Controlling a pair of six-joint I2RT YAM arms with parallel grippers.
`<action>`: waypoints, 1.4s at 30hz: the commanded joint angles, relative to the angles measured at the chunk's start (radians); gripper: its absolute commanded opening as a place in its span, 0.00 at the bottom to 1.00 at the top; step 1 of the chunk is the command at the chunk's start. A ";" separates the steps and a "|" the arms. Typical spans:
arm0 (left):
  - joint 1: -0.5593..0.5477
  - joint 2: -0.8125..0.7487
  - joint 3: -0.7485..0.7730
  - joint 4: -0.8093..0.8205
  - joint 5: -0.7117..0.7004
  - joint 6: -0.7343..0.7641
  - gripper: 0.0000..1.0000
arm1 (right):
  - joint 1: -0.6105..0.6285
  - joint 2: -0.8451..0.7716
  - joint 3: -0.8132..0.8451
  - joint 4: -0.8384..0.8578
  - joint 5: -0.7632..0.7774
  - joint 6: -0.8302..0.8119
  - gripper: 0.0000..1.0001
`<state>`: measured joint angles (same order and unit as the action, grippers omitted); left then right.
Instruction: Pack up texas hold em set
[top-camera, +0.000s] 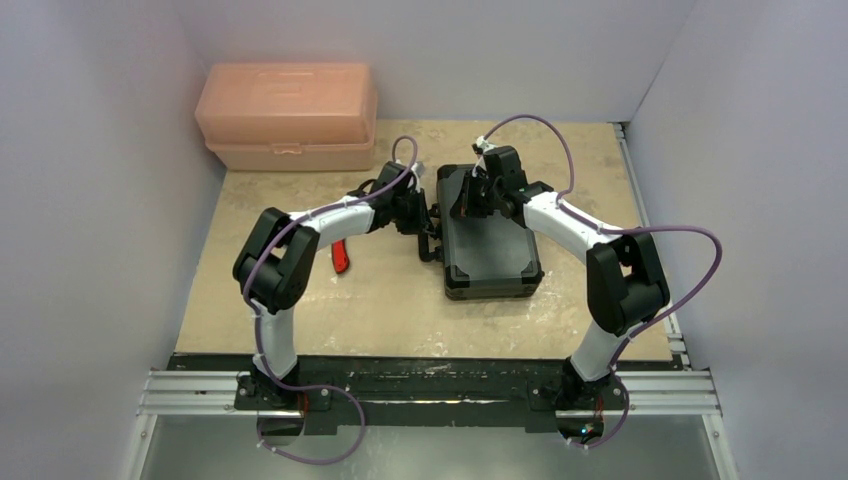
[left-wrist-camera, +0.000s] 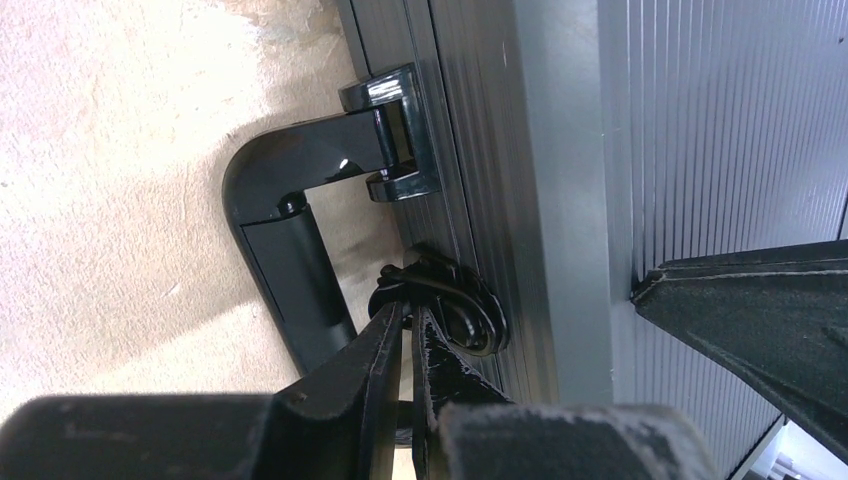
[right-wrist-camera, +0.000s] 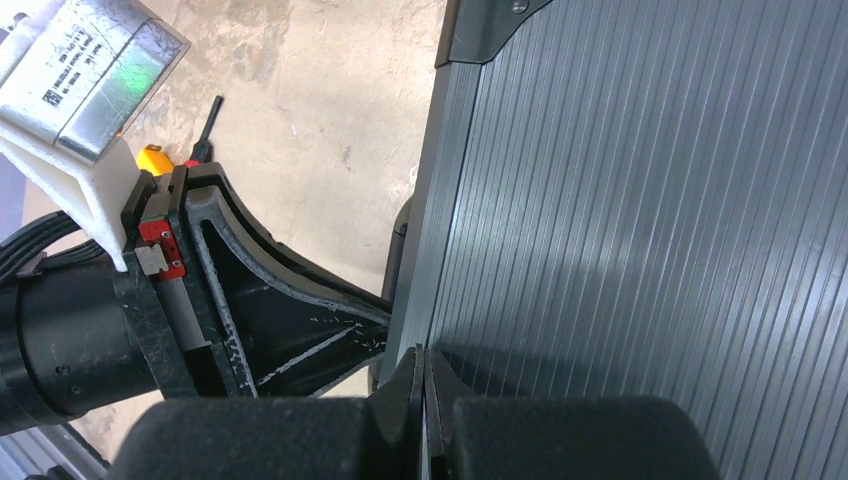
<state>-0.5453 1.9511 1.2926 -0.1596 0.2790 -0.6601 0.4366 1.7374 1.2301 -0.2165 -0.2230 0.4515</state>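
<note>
Top external view: the black case (top-camera: 490, 245) lies closed and flat at centre frame on the desk (top-camera: 300, 300). A peach box (top-camera: 288, 115) sits at upper left. A red knife (top-camera: 341, 257) lies left of the case, partly under the left arm.

Left wrist view: the left fingers (left-wrist-camera: 375, 345) are drawn to a narrow slit. Their tips are at the latch (left-wrist-camera: 455, 300) on the case side wall, just below the handle (left-wrist-camera: 290, 230) in frame.

Right wrist view: the right fingers (right-wrist-camera: 400, 385) are fully closed and hold nothing. Their tips are at the left edge of the ribbed lid (right-wrist-camera: 650, 220).
</note>
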 joint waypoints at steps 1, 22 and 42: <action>-0.028 -0.022 0.022 0.017 0.006 0.019 0.08 | 0.004 0.059 -0.059 -0.159 0.048 -0.043 0.00; -0.048 -0.052 0.067 -0.093 -0.126 0.130 0.04 | 0.004 0.056 -0.055 -0.168 0.045 -0.054 0.00; -0.052 0.003 0.114 -0.117 -0.131 0.151 0.00 | 0.004 0.057 -0.063 -0.166 0.043 -0.057 0.00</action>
<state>-0.5907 1.9503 1.3567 -0.2764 0.1509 -0.5297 0.4362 1.7374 1.2301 -0.2161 -0.2256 0.4435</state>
